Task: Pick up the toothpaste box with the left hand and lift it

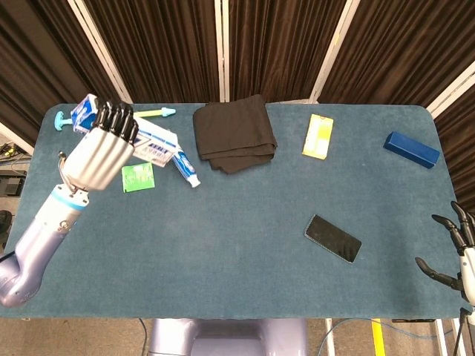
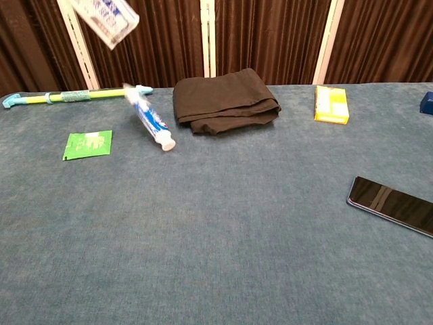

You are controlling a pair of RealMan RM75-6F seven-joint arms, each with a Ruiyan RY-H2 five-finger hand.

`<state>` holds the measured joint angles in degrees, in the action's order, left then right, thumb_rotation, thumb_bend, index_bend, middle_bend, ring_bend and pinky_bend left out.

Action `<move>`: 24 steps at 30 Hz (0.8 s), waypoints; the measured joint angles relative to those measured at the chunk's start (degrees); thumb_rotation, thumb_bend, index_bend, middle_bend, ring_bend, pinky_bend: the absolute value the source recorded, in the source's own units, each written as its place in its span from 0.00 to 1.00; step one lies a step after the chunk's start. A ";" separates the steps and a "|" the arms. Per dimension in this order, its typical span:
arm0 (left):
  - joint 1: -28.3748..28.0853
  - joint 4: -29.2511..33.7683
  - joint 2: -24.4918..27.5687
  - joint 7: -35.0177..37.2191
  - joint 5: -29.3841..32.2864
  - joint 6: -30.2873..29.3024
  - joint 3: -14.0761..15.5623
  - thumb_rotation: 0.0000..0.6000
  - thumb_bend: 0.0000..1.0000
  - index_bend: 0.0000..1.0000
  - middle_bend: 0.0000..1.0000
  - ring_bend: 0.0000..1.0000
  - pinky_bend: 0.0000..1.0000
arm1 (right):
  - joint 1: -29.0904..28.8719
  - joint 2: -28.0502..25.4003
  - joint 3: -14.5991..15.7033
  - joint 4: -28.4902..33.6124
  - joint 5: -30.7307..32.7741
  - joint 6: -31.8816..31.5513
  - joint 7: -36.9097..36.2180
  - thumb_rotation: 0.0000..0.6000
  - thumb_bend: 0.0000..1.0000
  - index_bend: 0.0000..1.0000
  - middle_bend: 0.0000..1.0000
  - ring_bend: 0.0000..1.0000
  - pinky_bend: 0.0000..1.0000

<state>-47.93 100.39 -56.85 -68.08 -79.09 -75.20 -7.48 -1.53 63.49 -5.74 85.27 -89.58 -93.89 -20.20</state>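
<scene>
My left hand (image 1: 100,152) grips the white and blue toothpaste box (image 1: 84,111) and holds it well above the table's far left. The hand hides the middle of the box in the head view. In the chest view only the box's lower end (image 2: 105,20) shows, at the top edge, tilted. The toothpaste tube (image 1: 169,150) is still dropping onto the table, out of the box, cap toward me (image 2: 150,122). My right hand (image 1: 453,252) hangs off the table's near right edge, its fingers spread around nothing.
A green sachet (image 1: 138,178) lies under the left hand, and a toothbrush (image 2: 67,97) lies along the far left edge. A folded black cloth (image 1: 234,133), a yellow box (image 1: 318,136), a blue box (image 1: 411,149) and a phone (image 1: 332,238) lie further right.
</scene>
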 measured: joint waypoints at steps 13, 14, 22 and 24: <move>7.50 1.25 -10.15 12.07 9.02 3.48 4.53 1.00 0.28 0.38 0.25 0.26 0.32 | -0.05 0.00 0.19 0.13 -0.56 -0.17 0.09 1.00 0.08 0.24 0.01 0.00 0.06; 7.98 1.38 -11.19 13.91 10.65 4.41 4.70 1.00 0.28 0.39 0.25 0.26 0.32 | -0.01 0.01 0.20 0.06 -0.64 -0.34 0.05 1.00 0.08 0.24 0.01 0.00 0.06; 10.25 0.04 -17.93 24.18 16.44 8.22 4.55 1.00 0.28 0.39 0.25 0.26 0.32 | -0.18 0.19 0.27 0.07 -0.49 0.18 0.48 1.00 0.08 0.24 0.01 0.00 0.06; 10.50 -1.02 -19.78 25.75 17.77 9.03 4.24 1.00 0.28 0.37 0.24 0.26 0.31 | -0.20 0.29 0.36 0.09 -0.65 0.16 0.76 1.00 0.08 0.24 0.01 0.00 0.06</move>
<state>-37.43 99.37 -76.62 -42.33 -61.32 -66.17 -3.23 -1.74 63.78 -5.38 85.37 -90.23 -93.72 -19.44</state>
